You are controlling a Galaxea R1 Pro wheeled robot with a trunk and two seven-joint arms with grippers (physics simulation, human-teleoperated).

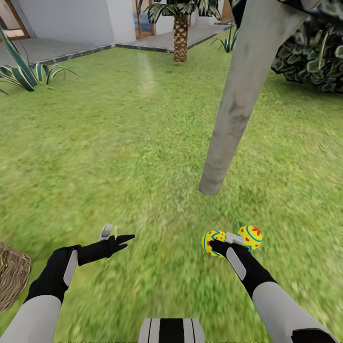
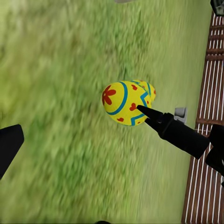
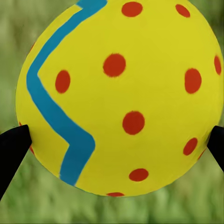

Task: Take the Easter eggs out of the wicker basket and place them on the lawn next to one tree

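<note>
right hand [image 1: 220,244] gripping egg [image 1: 213,242], arm lowered

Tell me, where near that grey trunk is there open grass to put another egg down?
Bare lawn stretches left of the tree trunk, across to the left gripper, and right of the trunk toward the shrub. It is crowded just below the trunk's base, where the right gripper sits between two Easter eggs.

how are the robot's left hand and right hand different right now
The left hand is open and holds nothing; the right hand is closed on a yellow egg. The left hand is out over bare grass; the right hand is near the tree trunk. Both have black fingers.
</note>
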